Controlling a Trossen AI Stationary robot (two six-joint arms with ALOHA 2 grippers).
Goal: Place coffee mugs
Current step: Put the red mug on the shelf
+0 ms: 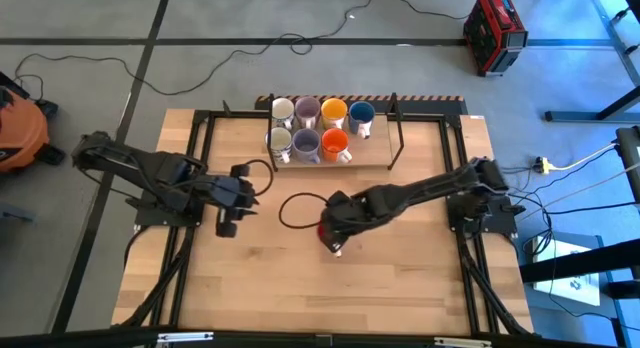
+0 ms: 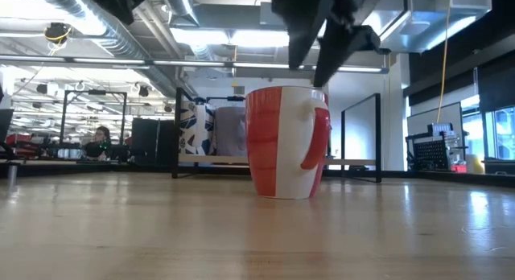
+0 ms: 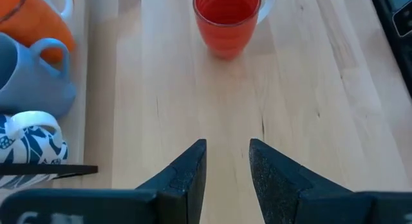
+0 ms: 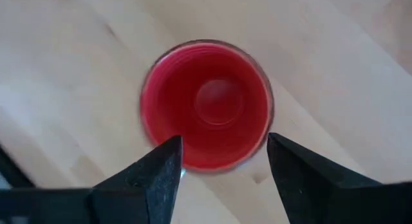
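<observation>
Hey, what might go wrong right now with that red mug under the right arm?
The right gripper hangs open just above the red mug, one finger over its rim; coming down it may strike the rim and tip the mug. The seven mugs on the tray leave one tight gap, so placing it could knock the blue mug.

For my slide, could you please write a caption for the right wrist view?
Right gripper open directly above the upright, empty red ceramic mug on the light wooden table.
</observation>
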